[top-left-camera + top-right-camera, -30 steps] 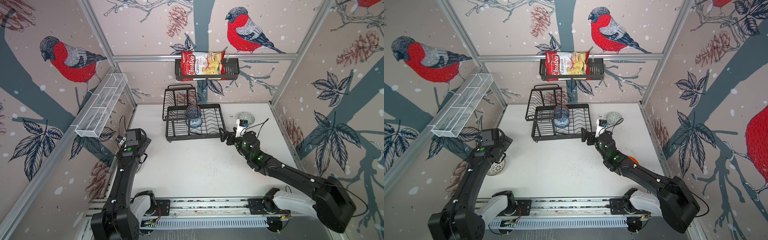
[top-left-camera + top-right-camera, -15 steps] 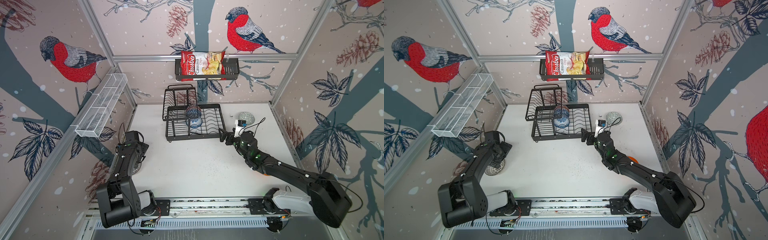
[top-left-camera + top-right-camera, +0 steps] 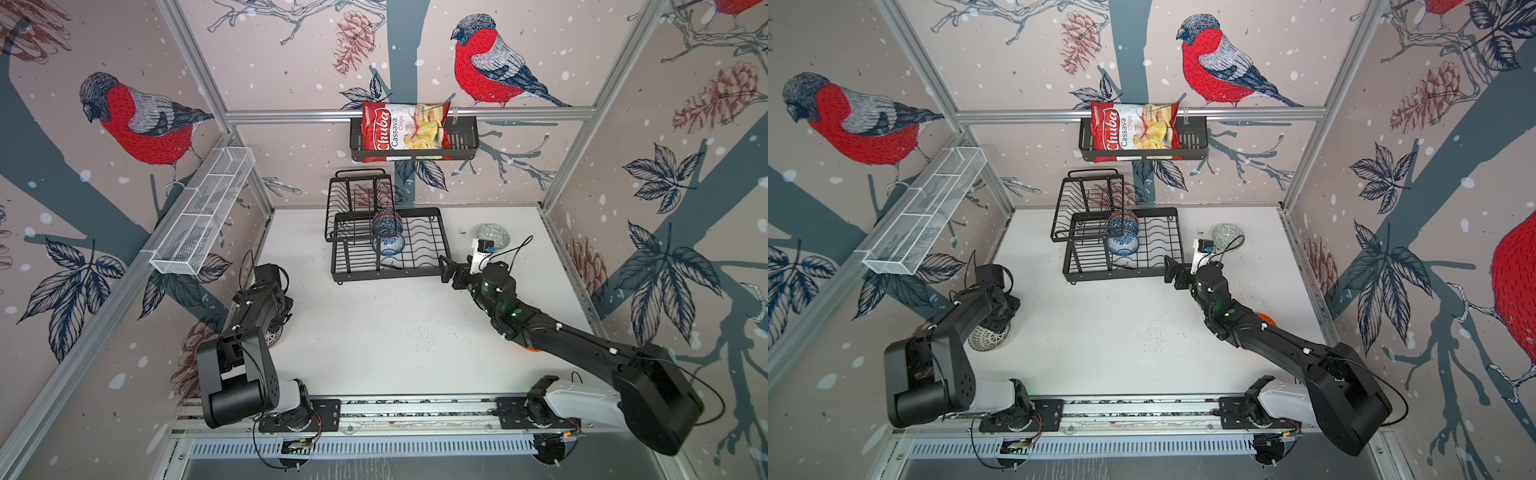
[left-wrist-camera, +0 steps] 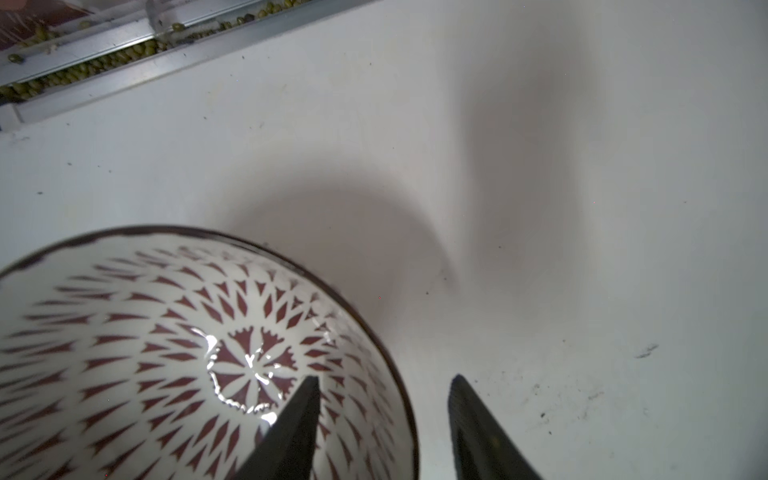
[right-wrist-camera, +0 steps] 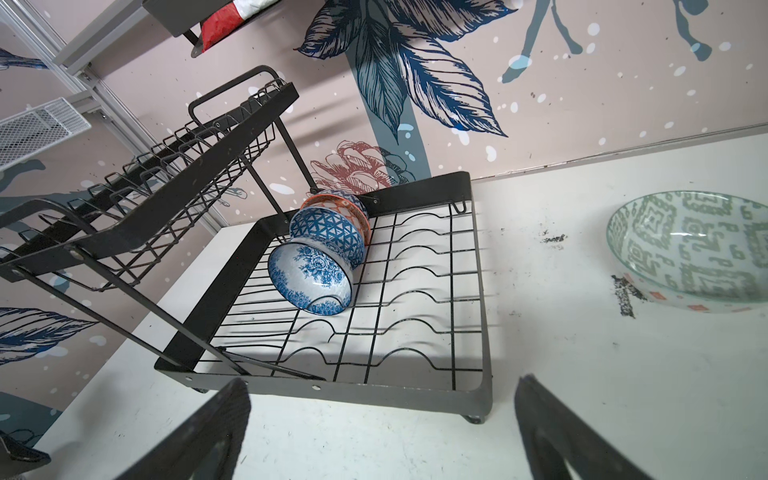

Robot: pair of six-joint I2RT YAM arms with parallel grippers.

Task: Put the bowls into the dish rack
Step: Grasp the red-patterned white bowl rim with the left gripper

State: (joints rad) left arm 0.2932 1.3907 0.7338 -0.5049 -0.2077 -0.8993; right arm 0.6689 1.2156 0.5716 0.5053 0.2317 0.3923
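Note:
A white bowl with dark radial marks (image 4: 166,353) (image 3: 988,338) stands at the table's left edge. My left gripper (image 4: 384,378) (image 3: 1003,320) straddles its rim, one finger inside, one outside, jaws narrowed with a gap still showing at the outer finger. The black dish rack (image 3: 390,272) (image 5: 332,388) holds three bowls on edge: blue-white floral (image 5: 309,278), blue geometric (image 5: 328,232) and salmon (image 5: 332,199). My right gripper (image 5: 384,380) (image 3: 446,268) hangs open and empty by the rack's front right corner. A grey-green bowl (image 3: 494,237) (image 5: 690,245) sits right of the rack. An orange bowl (image 3: 1264,319) peeks from under the right arm.
A black slatted basket with a chips bag (image 3: 415,141) hangs on the back wall. A long white mesh tray (image 3: 203,212) runs along the left wall. An aluminium channel with green beans (image 4: 104,58) borders the table beside the left bowl.
My left arm has folded down onto the patterned bowl and its jaws have narrowed around the rim. The right arm has barely shifted and stays open.

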